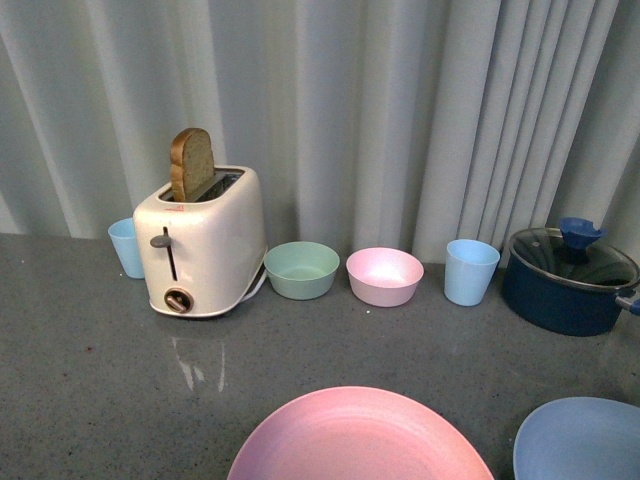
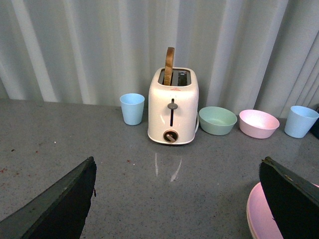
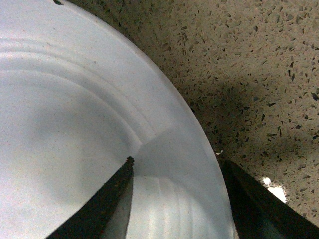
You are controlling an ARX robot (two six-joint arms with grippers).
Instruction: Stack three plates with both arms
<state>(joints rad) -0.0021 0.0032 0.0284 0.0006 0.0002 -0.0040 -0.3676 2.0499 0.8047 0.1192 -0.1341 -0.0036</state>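
The left gripper (image 2: 178,162) hangs wide open over the grey countertop (image 2: 149,189), holding nothing. One of its fingers hides part of the pink plate (image 2: 256,219), which lies at the counter's near edge, cut off. The right gripper (image 3: 177,160), partly open, straddles the rim of the light blue plate (image 3: 65,124); contact cannot be told.
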